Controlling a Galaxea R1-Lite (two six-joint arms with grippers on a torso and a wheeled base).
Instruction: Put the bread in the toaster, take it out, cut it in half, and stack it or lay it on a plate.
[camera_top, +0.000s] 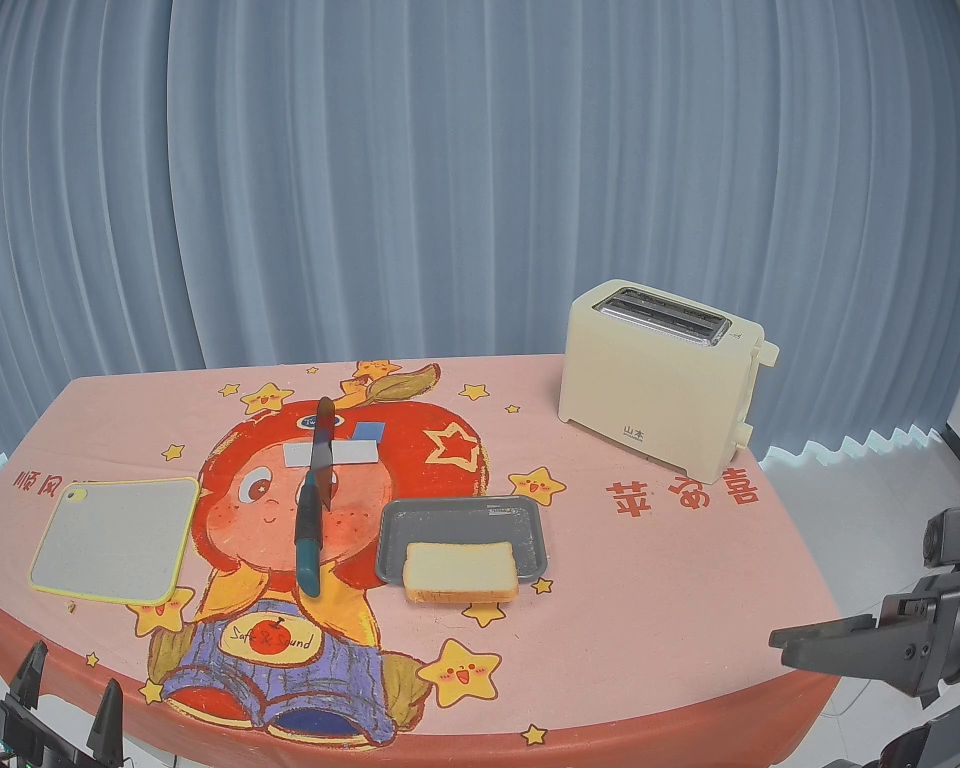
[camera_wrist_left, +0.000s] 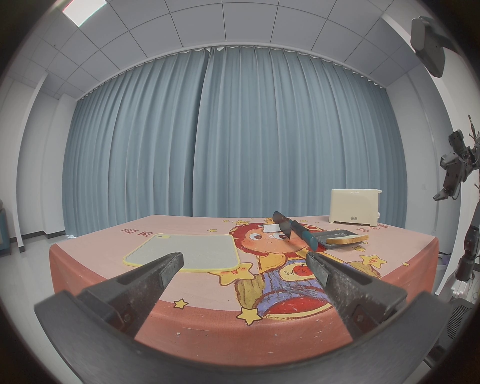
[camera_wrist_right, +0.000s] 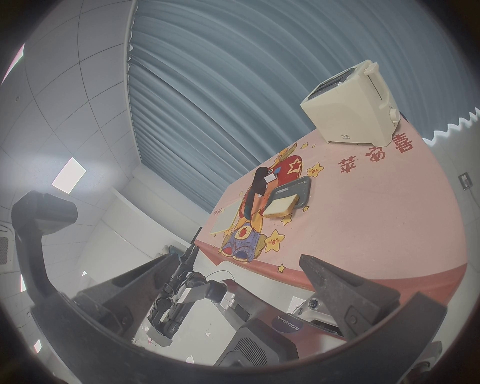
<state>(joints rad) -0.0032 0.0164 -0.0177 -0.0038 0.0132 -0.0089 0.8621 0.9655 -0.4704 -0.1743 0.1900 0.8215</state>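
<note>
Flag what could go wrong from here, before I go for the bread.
1. The bread lies flat, overhanging the near rim of the tray; a clumsy pinch may crush it or shove it onto the cloth.
2. The knife lies close beside the tray; a reaching arm could knock it.
3. The toaster stands angled, its slots narrow; the slice may snag.

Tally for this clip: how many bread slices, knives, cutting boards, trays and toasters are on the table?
Pale square bread slice: 1
Teal-handled dark-bladed knife: 1
Grey yellow-rimmed cutting board: 1
Dark grey rectangular tray: 1
Cream two-slot toaster: 1
Total: 5
</note>
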